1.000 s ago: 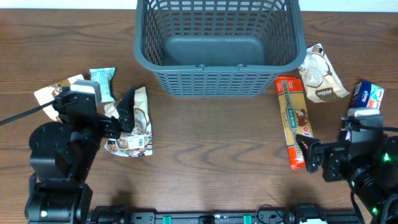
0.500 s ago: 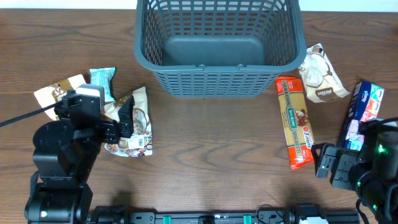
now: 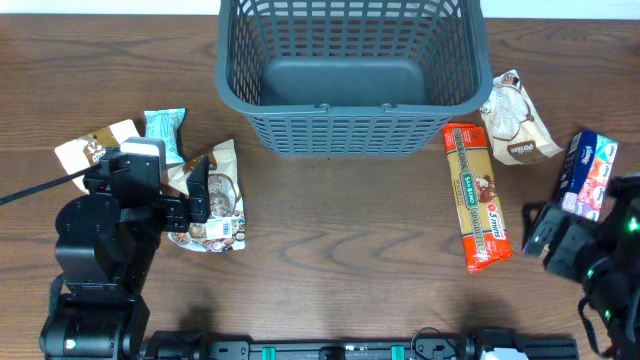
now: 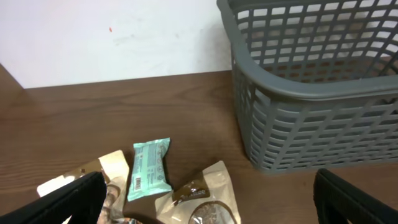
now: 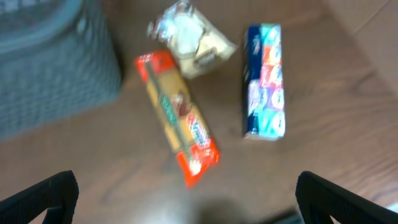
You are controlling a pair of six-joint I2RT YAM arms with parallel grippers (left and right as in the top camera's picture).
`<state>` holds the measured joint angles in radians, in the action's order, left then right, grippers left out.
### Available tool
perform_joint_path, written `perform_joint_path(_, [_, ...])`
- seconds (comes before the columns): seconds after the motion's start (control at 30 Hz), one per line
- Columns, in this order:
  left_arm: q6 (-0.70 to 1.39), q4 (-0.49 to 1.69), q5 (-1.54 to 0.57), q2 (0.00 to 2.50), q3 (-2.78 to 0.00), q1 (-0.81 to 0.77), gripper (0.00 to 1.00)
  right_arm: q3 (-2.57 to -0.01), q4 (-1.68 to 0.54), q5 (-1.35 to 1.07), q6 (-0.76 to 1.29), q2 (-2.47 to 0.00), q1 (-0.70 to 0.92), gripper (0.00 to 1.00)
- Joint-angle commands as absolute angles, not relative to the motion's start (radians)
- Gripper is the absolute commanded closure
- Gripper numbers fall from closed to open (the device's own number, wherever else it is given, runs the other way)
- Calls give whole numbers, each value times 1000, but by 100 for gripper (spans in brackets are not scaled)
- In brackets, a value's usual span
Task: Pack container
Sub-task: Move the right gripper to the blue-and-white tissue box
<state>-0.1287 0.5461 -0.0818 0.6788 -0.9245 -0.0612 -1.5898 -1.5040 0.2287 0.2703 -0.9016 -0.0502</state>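
The dark grey lattice basket [image 3: 350,135] stands at the back middle with nothing in it; it also shows in the left wrist view [image 4: 311,93] and the right wrist view [image 5: 56,62]. My left gripper [image 3: 200,190] is open and empty over a cream and brown snack packet [image 3: 225,205], which also shows in the left wrist view [image 4: 205,199]. My right gripper [image 3: 548,235] is open and empty, to the right of a long red packet [image 3: 478,195] and near a blue box [image 3: 590,165]. In the blurred right wrist view the red packet lies ahead of my open jaws [image 5: 193,208].
A mint packet [image 3: 165,128] and a brown and white packet [image 3: 90,148] lie at the left. A white pouch [image 3: 515,120] lies right of the basket. The blue box [image 5: 264,81] and white pouch [image 5: 186,37] show in the right wrist view.
My right gripper has drawn back to the right, away from the end of the red packet. My left arm has barely moved.
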Motion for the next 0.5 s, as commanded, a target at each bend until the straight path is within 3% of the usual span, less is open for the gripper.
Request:
perform_joint_path(0.0, [-138, 548, -66, 681, -939, -64, 1, -1604, -1465, 285, 226, -953, -111, 1])
perform_joint_path(0.47, [-138, 549, -67, 681, -939, -64, 1, -1604, -1388, 31, 92, -1273, -578, 1])
